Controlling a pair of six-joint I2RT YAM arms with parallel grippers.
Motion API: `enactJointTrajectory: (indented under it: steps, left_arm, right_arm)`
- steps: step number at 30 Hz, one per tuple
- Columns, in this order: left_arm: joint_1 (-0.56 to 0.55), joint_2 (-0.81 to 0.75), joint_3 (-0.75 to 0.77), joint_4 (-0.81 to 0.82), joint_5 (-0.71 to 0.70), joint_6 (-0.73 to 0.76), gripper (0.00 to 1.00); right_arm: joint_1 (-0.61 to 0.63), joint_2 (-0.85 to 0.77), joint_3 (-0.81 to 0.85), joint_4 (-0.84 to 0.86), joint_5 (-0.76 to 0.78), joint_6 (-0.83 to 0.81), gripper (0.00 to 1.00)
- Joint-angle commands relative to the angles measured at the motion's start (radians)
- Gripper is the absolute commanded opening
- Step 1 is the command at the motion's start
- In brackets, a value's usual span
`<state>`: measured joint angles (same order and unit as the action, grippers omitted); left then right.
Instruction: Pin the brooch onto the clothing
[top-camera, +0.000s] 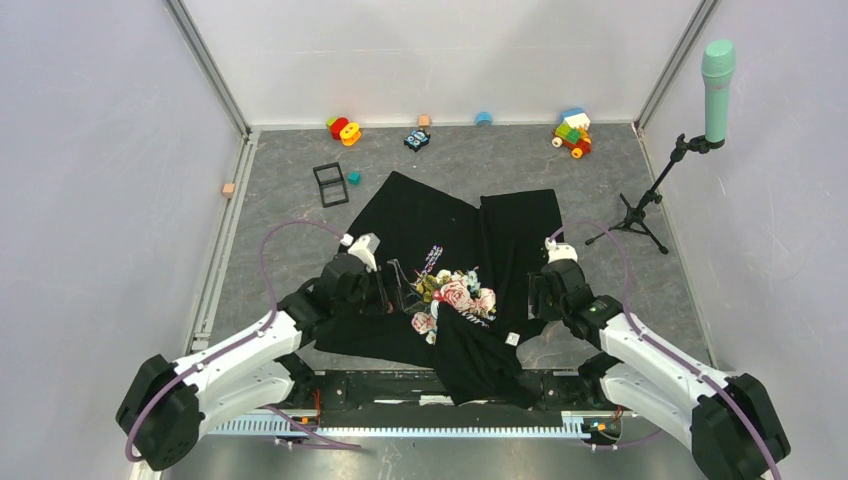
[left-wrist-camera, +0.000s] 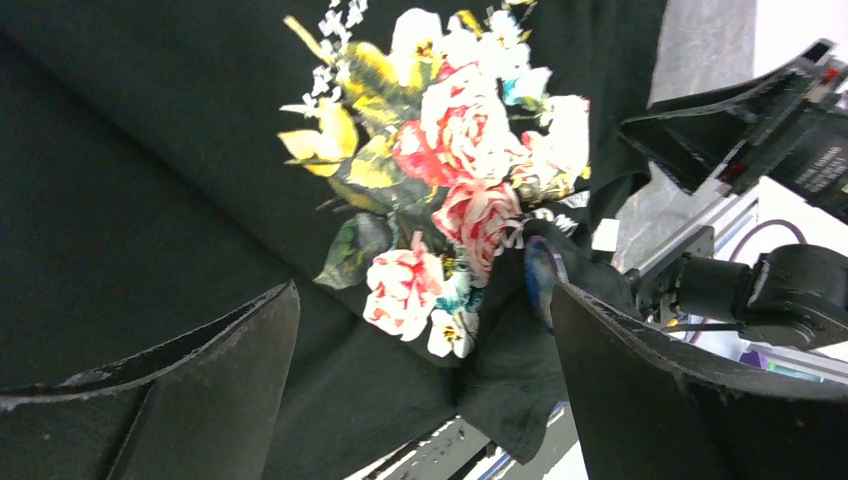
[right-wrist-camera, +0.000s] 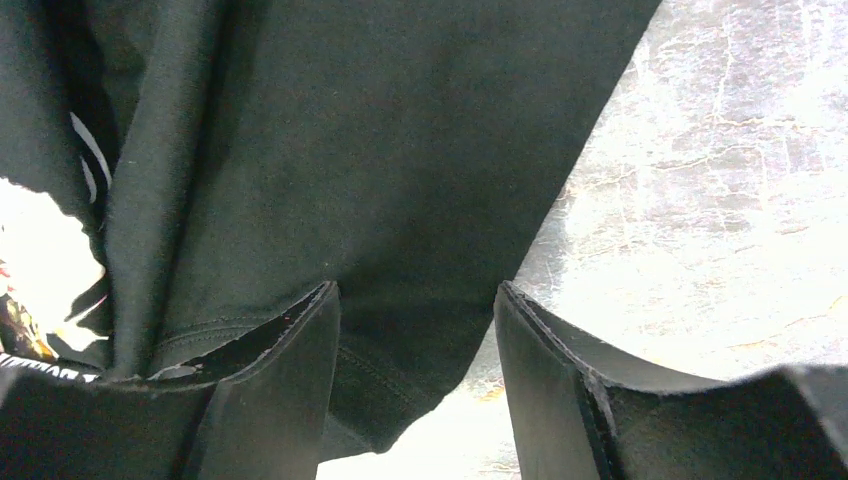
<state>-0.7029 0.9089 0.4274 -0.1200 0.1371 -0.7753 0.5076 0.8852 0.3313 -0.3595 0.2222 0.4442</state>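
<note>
**A:** Biggest first?
**B:** Grey table (top-camera: 290, 165), walled at 9, 12 and 3 o'clock.

**A:** On it?
**B:** Black shirt (top-camera: 420, 215) across the middle, rumpled, one fold hanging over the 6 o'clock edge. Microphone stand (top-camera: 640, 210) well apart at 3 o'clock, with a green microphone (top-camera: 718, 75) on top.

**A:** Pincers?
**B:** Left pincer (left-wrist-camera: 425, 295) at 9 o'clock of the print, jaws spread wide, nothing between them but cloth below. Right pincer (right-wrist-camera: 415, 290) at the shirt's 3 o'clock edge, jaws apart over the hem, nothing seen clamped. Bare table at 3 o'clock in its own view. Cannot tell whether either pincer touches the cloth.

**A:** Print?
**B:** Rose print (top-camera: 455, 295), pink, white and yellow, toward the shirt's 6 o'clock end, bunched.

**A:** Smaller bits?
**B:** Black square frame (top-camera: 330, 183) at 10 o'clock of the shirt, apart from it. Teal cube (top-camera: 354, 177) just beside the frame at 3 o'clock. Toy car (top-camera: 417, 139) and block truck (top-camera: 572, 132) near the 12 o'clock wall. White tag (top-camera: 511, 339) on the hanging fold.

**A:** Brooch?
**B:** Brooch (left-wrist-camera: 538, 282) seen edge-on from the left wrist, blue, on a dark fold at 4 o'clock of the roses, just beside that pincer's right finger. Cannot tell whether pinned or only resting there. Not made out from above.
</note>
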Motion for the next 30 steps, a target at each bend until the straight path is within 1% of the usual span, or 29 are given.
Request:
enactJointTrajectory:
  steps: [1, 7, 8, 12, 14, 17, 19, 22, 23, 25, 30]
  left_arm:
    - [0.011, 0.039, -0.069, 0.166, -0.006, -0.082, 1.0]
    - [0.02, 0.059, -0.175, 0.309, -0.024, -0.148, 1.0]
    - [0.022, 0.062, -0.185, 0.314, -0.035, -0.152, 1.0]
    - [0.052, 0.071, -0.243, 0.335, -0.058, -0.191, 1.0]
    - [0.07, 0.06, -0.272, 0.34, -0.067, -0.214, 1.0]
    - [0.093, 0.018, -0.301, 0.317, -0.092, -0.233, 1.0]
    - [0.102, -0.015, -0.311, 0.279, -0.113, -0.241, 1.0]
    - [0.119, -0.072, -0.323, 0.2, -0.133, -0.254, 1.0]
    - [0.124, -0.094, -0.325, 0.169, -0.171, -0.262, 1.0]
    - [0.135, -0.14, -0.333, 0.096, -0.198, -0.276, 1.0]
    - [0.15, -0.283, -0.379, -0.042, -0.261, -0.358, 1.0]
  right_arm:
    - [-0.004, 0.013, -0.005, 0.044, 0.063, 0.018, 0.63]
    - [-0.004, 0.04, -0.038, 0.08, 0.035, 0.032, 0.55]
    - [-0.004, 0.045, -0.046, 0.088, 0.035, 0.035, 0.52]
    - [-0.011, 0.08, -0.071, 0.125, 0.042, 0.036, 0.3]
    - [-0.024, 0.112, -0.07, 0.155, 0.043, 0.023, 0.22]
    - [-0.069, 0.193, -0.027, 0.186, 0.048, -0.02, 0.06]
    - [-0.108, 0.259, 0.013, 0.219, 0.046, -0.056, 0.0]
    - [-0.177, 0.383, 0.101, 0.261, 0.041, -0.103, 0.0]
    - [-0.199, 0.425, 0.131, 0.273, 0.042, -0.119, 0.0]
    - [-0.248, 0.526, 0.202, 0.299, 0.043, -0.146, 0.0]
    - [-0.345, 0.788, 0.443, 0.322, 0.034, -0.192, 0.0]
